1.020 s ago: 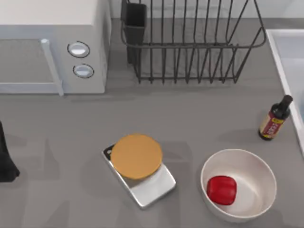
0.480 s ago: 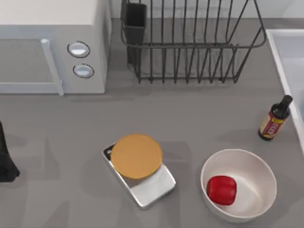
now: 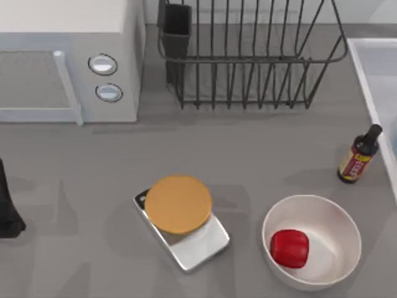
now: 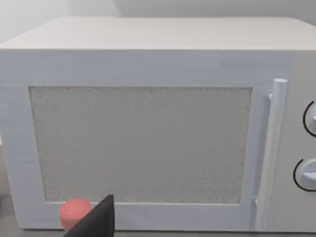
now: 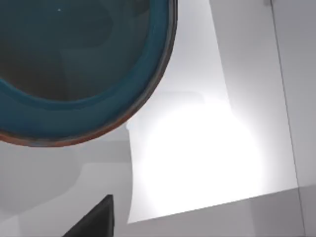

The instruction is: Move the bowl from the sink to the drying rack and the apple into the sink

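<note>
1. White bowl (image 3: 312,241), near the bench's (image 3: 260,155) front right corner: contains the apple (image 3: 289,248), which lies on the bowl's left inner side.
2. Drying rack (image 3: 248,56), at the bench's back edge, centre to right: nothing on its wires. Its black utensil cup (image 3: 176,28) stands at the rack's left end.
3. Sink (image 3: 372,68), at the bench's right edge: the top view catches its pale raised rim. The right wrist view looks onto the basin floor (image 5: 197,148), with the teal bowl (image 5: 74,64), orange-red rim, upright on it.
4. Microwave (image 3: 68,59), back left corner, door closed. In the left wrist view a small red cylinder (image 4: 74,212) stands just in front of its door.
5. Kitchen scale (image 3: 186,233), front centre, orange round platter on top. Dark sauce bottle (image 3: 358,155) upright near the right edge, just beside the sink rim and behind the white bowl.
6. Left arm: dark body at the bench's left edge, front half, wrist camera facing the microwave door. One dark fingertip (image 4: 96,219) of my left gripper shows in that view; whether the jaws are apart or together, I cannot tell.
7. Right arm: over the sink, wrist camera looking down into it. One dark fingertip (image 5: 96,219) of my right gripper is visible; jaw state I cannot tell.
8. The teal bowl lies near that fingertip but apart from it, with bare basin floor between. The apple is well apart from both grippers.
</note>
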Controlling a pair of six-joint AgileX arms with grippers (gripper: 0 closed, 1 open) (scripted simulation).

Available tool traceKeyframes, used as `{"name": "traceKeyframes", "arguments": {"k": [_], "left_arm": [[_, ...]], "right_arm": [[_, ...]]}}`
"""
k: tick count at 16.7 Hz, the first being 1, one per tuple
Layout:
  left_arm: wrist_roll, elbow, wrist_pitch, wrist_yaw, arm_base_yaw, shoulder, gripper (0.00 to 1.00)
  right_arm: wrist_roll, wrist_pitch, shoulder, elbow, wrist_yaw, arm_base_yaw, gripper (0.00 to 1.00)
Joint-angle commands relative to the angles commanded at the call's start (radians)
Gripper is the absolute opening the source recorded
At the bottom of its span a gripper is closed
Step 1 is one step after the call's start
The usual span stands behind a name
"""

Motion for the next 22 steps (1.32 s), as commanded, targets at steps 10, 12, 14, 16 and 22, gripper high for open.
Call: {"name": "traceKeyframes", "arguments": {"k": [10, 12, 14, 16, 22], "left_arm": [[0.000, 0.000, 0.000, 0.000, 0.000, 0.000, 1.00], [0.000, 0.000, 0.000, 0.000, 0.000, 0.000, 1.00], [0.000, 0.000, 0.000, 0.000, 0.000, 0.000, 1.00], [0.000, 0.000, 0.000, 0.000, 0.000, 0.000, 1.00], [0.000, 0.000, 0.000, 0.000, 0.000, 0.000, 1.00]], "right_arm": [[-0.171, -0.169, 0.293, 0.462, -0.007, 0.059, 1.00], [-0.182, -0.173, 0.299, 0.486, -0.006, 0.065, 1.00], [-0.182, -0.173, 0.299, 0.487, -0.006, 0.065, 1.00], [-0.182, -0.173, 0.299, 0.487, -0.006, 0.065, 1.00], [-0.180, -0.079, 0.346, 0.439, -0.006, 0.067, 1.00]]}}
